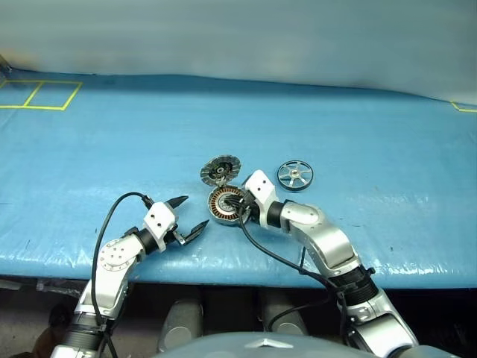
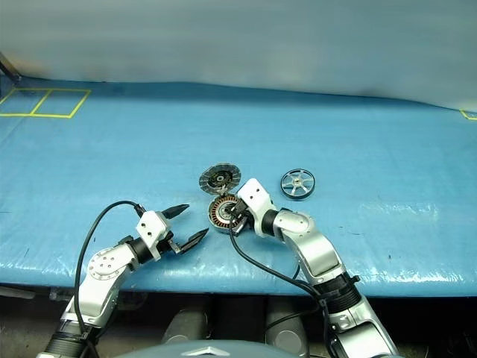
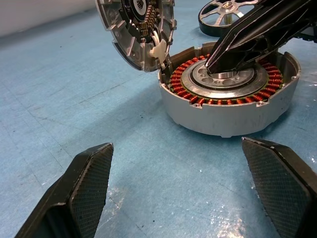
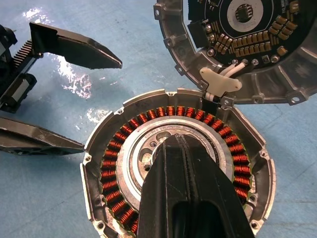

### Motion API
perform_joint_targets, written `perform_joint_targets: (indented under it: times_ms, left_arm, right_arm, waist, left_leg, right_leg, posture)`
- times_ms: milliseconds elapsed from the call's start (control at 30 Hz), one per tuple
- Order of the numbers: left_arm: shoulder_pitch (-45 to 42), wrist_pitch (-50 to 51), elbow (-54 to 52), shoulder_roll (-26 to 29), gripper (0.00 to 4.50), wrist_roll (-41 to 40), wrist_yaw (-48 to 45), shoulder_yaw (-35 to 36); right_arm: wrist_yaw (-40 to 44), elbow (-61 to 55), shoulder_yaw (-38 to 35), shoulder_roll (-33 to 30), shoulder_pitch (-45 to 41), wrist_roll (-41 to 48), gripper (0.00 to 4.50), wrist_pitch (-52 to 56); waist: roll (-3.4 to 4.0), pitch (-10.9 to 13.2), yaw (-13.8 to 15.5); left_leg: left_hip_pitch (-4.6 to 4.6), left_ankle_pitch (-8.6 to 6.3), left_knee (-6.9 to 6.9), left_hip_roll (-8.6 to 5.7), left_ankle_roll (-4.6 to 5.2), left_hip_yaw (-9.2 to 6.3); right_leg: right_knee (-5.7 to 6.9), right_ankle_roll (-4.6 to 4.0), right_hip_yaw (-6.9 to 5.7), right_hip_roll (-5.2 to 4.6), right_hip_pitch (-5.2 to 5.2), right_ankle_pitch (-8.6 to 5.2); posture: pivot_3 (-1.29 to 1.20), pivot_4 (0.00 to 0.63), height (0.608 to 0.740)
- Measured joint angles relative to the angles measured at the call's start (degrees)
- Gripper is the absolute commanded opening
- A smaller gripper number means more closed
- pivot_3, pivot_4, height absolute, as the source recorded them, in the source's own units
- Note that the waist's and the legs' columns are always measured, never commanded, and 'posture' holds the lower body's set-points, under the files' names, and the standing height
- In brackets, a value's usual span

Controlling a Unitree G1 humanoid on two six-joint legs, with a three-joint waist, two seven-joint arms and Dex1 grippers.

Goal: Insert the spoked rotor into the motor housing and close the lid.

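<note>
Right gripper [image 4: 174, 141] has its jaws clenched with nothing in them, tips poking down onto the central hub of the motor housing [image 1: 226, 204]. Left gripper [image 1: 188, 216] sits just beside the housing, jaws released wide. The lid [image 1: 220, 171] stands swung back off the housing's far rim, and the spoked rotor [image 1: 295, 175] lies near the housing on the desk [image 1: 373, 134] — not yet inserted. My worry: those tips could scrape the copper windings or shove the housing. Plenty of open desk all around it — the near edge is closest.
</note>
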Motion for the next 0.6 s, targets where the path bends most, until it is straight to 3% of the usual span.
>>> perform_joint_targets:
  times_ms: [267, 600]
  left_arm:
    - [0.18, 0.01, 0.0, 0.0, 4.5, 0.02, 0.18, 0.0]
    - [0.17, 0.02, 0.0, -0.02, 4.5, 0.02, 0.26, -0.03]
  right_arm:
    - [-2.08, 0.79, 1.15, 0.43, -0.38, -2.63, 0.02, -0.98]
    - [-1.49, -0.78, -1.02, 1.46, -0.32, 0.48, 0.02, 0.77]
  waist:
    - [-0.03, -0.2, -0.04]
    - [0.0, -0.16, 0.01]
  left_leg:
    - [0.53, -0.01, 0.04, 0.03, -0.01, 0.0]
    - [-0.01, -0.02, -0.05, 0.02, -0.03, -0.02]
  right_leg:
    - [-0.03, -0.01, -0.01, -0.01, 0.54, -0.03]
    - [-0.02, -0.01, -0.04, -0.01, -0.02, -0.01]
  posture:
    - [0.0, 0.15, 0.74]
    - [0.0, 0.15, 0.74]
